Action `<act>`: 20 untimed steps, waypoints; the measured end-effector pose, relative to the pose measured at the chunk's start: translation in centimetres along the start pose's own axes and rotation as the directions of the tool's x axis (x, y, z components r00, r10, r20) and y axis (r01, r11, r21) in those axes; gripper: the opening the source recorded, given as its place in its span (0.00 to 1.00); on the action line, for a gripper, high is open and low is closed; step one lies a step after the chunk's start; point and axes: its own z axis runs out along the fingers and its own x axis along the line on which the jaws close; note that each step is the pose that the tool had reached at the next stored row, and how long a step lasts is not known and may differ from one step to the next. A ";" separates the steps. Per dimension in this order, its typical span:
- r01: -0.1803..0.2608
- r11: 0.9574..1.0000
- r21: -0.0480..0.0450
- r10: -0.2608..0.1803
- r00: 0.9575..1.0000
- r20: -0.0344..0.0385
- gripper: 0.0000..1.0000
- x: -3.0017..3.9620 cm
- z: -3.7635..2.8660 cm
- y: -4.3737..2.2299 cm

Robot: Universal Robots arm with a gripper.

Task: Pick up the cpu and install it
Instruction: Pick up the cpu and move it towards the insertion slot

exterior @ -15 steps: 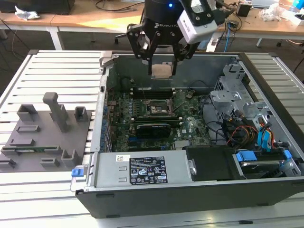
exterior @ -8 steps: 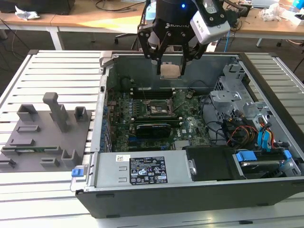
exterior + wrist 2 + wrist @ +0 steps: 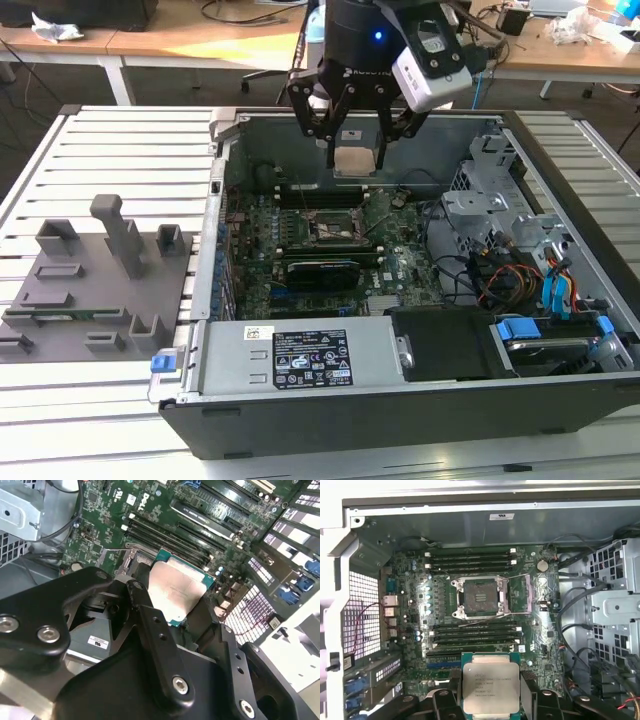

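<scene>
We see the claw [image 3: 356, 152] hanging over the open computer case [image 3: 300, 400], which lies on its side on the slatted white bench [image 3: 110, 150]. Its black fingers [image 3: 150, 625] are closed narrowly on the cpu [image 3: 353, 162], pinching two opposite edges. The chip's silver top and thin green border show between them in both wrist views. The cpu is held flat and in the air, above the motherboard [image 3: 415, 605] and touching nothing but the claw. In the exterior view it hangs over the board's far part, near the case's back wall and higher than the socket [image 3: 335, 232]. In the first wrist view the socket sits mid-board with its contact field exposed and its thin wire levers swung out. Banks of dark memory slots [image 3: 470, 560] run along two sides of it, and one bank lies between the socket and the held chip, so the two are well apart. Toward the exterior view's right, inside the case, stand a metal drive cage [image 3: 490, 200] and a tangle of mostly black and orange-red cables [image 3: 555, 290]. On the bench at the exterior view's left lies a grey fixture plate [image 3: 90, 270] with upright posts and small pockets, just beside the case. A pale camera housing [image 3: 430, 65] rides on the arm above the claw.
</scene>
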 end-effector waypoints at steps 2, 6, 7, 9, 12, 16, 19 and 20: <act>0.000 1.000 0.000 0.000 1.000 0.000 0.55 0.05 0.37 0.00; 0.000 1.000 0.000 0.000 1.000 0.000 0.55 0.19 1.52 -0.04; 0.000 1.000 0.000 0.000 1.000 0.000 0.55 0.20 1.69 -0.04; 0.000 1.000 0.000 0.000 1.000 0.000 0.55 0.24 2.12 -0.06; 0.000 1.000 0.000 0.000 1.000 0.000 0.55 0.27 2.77 -0.10; 0.000 1.000 0.000 0.000 1.000 0.000 0.55 0.27 2.86 -0.09; 0.000 1.000 0.000 0.000 1.000 0.000 0.55 0.28 3.48 -0.12; 0.000 1.000 0.000 0.000 1.000 0.000 0.55 0.29 3.66 -0.13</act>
